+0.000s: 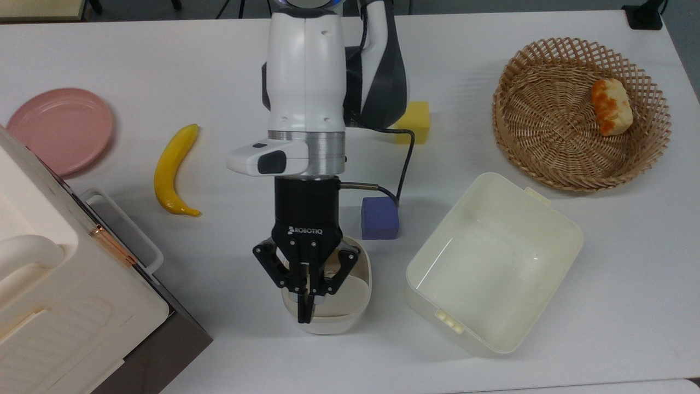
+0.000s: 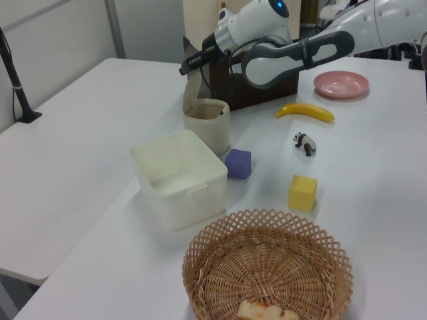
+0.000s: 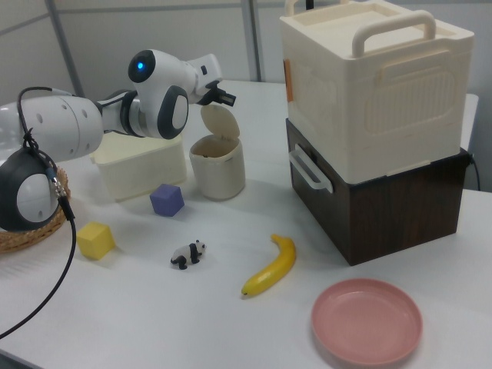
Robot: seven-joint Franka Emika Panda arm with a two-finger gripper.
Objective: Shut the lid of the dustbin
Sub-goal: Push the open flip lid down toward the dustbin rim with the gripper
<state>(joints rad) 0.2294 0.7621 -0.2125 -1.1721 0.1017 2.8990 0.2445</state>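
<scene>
In the top view my end effector (image 1: 306, 316), fingers pressed together, hangs over the dustbin (image 1: 350, 320) beside the purple cube (image 1: 380, 218) on the bench (image 1: 601, 262). In the left view the lid (image 2: 191, 93) stands upright, my fingertips at its top edge. In the right view the lid (image 3: 221, 123) is raised too.

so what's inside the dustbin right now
In the right view the dustbin stands with its lid raised, but the wall hides the interior. In the top view the tool covers most of the opening, so contents cannot be seen.
</scene>
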